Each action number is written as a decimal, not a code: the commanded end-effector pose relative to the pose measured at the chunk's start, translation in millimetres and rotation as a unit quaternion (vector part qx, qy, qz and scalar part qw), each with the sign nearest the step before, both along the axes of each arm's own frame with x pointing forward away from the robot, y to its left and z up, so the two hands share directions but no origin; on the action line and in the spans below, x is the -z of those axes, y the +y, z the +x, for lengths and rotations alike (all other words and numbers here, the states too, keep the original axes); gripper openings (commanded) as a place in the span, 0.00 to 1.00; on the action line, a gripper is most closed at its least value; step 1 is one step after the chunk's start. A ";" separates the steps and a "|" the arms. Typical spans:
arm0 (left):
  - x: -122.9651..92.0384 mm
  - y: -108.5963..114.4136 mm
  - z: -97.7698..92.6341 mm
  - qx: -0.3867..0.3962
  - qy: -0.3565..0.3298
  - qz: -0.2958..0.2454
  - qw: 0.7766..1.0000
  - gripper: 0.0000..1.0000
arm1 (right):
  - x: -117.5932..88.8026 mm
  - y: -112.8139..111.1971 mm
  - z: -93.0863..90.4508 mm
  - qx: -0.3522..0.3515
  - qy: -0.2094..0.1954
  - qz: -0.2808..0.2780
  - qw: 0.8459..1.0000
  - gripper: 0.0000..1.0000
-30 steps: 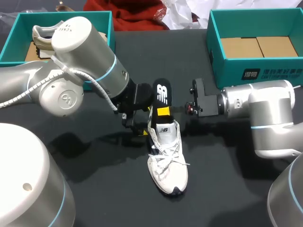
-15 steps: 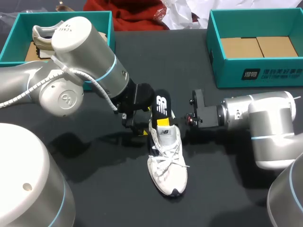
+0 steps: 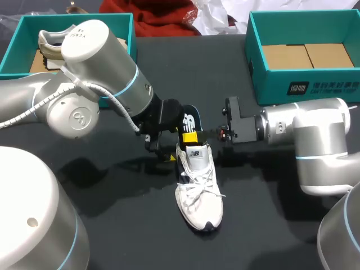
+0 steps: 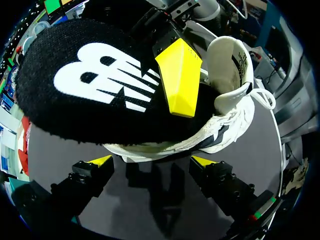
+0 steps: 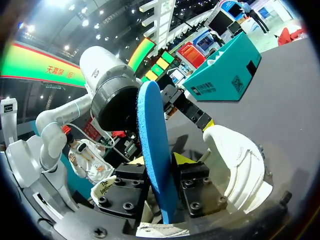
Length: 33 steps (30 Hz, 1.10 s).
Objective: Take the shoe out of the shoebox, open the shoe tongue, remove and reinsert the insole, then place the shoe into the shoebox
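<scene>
A white shoe (image 3: pixel 199 194) lies mid-table, toe toward me. A black insole (image 3: pixel 189 119) with a white logo stands partly inside its heel opening. My right gripper (image 3: pixel 191 136) comes in from the right and is shut on the insole. In the right wrist view the insole's blue edge (image 5: pixel 152 140) sits between the two yellow tips of that gripper (image 5: pixel 159 161), beside the shoe's white collar (image 5: pixel 235 165). My left gripper (image 3: pixel 164 149) is open just left of the heel. Its wrist view shows the gripper (image 4: pixel 152 161) empty, with the insole (image 4: pixel 85 90) and the shoe (image 4: pixel 232 65) ahead.
A teal shoebox (image 3: pixel 256 62) with cardboard inside stands at the back right. Another teal box (image 3: pixel 12 48) at the back left holds a second shoe (image 3: pixel 53 42). Red cloth (image 3: pixel 163 19) and white paper (image 3: pixel 219 14) lie along the far edge.
The insole has sunk deeper into the shoe, so less of it stands above the heel. My right gripper came closer to the shoe with it. The left arm stayed put.
</scene>
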State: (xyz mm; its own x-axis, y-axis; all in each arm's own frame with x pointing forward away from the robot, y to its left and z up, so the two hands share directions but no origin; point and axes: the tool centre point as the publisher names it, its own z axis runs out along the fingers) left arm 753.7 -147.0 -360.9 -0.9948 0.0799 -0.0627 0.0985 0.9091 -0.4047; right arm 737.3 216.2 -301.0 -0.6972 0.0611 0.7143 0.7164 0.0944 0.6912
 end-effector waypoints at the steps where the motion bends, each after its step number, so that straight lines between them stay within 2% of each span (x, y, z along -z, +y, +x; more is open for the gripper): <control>1: 1.3 -0.7 -0.2 0.000 -0.001 0.000 1.000 1.00 | -2.6 -1.2 4.2 0.001 -0.002 0.002 1.000 0.23; 3: 1.3 -0.7 -0.2 0.000 -0.001 0.000 1.000 1.00 | -4.4 -3.0 7.6 0.002 -0.004 0.004 1.000 0.24; 7: 1.3 -0.7 -0.2 0.000 -0.001 0.000 1.000 1.00 | -6.0 -5.3 13.8 0.004 -0.007 0.007 1.000 0.19; 8: 1.3 -0.7 -0.2 0.000 -0.001 0.000 1.000 1.00 | -6.0 -5.8 15.2 0.004 -0.007 0.008 1.000 0.16; 10: 1.3 -0.7 -0.2 0.000 -0.001 0.000 1.000 1.00 | -4.9 -6.4 17.4 0.005 -0.006 0.011 1.000 0.00; 18: 1.3 -0.7 -0.2 0.000 -0.001 0.000 1.000 1.00 | 8.6 -3.8 11.5 -0.003 0.018 0.006 1.000 0.00; 28: 1.3 -0.7 -0.2 0.000 -0.001 0.000 1.000 1.00 | 28.5 -5.2 -17.2 0.009 0.063 -0.003 0.998 0.00; 33: 1.3 -0.7 -0.2 0.000 -0.001 0.000 1.000 1.00 | 27.0 -4.2 -22.6 0.018 0.059 -0.004 0.998 0.00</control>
